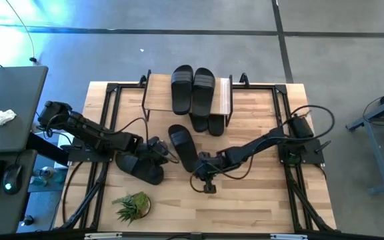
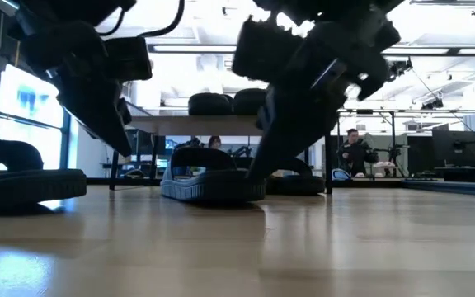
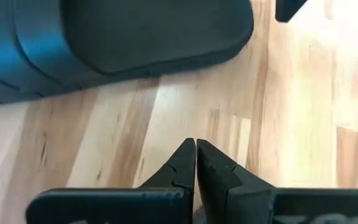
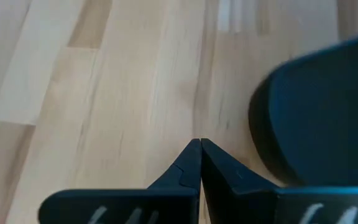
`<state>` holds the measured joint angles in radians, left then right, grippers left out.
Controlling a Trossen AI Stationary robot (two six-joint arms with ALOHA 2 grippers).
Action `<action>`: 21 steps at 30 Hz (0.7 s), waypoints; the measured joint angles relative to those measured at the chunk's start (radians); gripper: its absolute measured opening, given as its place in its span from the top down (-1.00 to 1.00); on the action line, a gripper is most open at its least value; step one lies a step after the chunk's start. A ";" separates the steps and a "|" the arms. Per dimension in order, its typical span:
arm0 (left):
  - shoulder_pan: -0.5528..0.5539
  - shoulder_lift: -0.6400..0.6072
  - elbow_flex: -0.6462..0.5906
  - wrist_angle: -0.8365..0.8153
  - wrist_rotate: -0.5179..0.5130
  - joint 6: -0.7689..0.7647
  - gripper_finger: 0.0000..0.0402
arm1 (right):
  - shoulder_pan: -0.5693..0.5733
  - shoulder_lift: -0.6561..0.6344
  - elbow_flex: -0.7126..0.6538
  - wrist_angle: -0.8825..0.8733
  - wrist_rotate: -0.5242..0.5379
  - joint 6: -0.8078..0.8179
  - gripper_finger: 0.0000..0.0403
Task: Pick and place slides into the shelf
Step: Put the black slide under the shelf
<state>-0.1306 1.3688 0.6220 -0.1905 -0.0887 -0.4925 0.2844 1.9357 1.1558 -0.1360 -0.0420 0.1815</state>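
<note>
Fingertips of the right gripper (image 4: 199, 144) meet with nothing between them, and I see its arm stretched low across the table (image 1: 259, 200), a slide (image 1: 182, 147) just beside its tips. My left gripper (image 3: 196, 144) is pinched closed too, its arm bent low, hanging over bare wood close to another slide (image 1: 141, 168). Beyond both, the shelf (image 1: 224, 97) carries two slides (image 1: 192, 89) on top.

Two slides (image 1: 193, 89) atop shelf (image 1: 225, 97)
</note>
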 joint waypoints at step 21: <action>0.086 0.041 -0.002 -0.090 -0.340 -0.058 0.98 | -0.186 0.158 0.206 0.002 0.131 -0.014 1.00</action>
<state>-0.0443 1.4101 0.6205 -0.2807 -0.4287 -0.5501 0.0980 2.0933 1.3620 -0.1341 0.0887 0.1670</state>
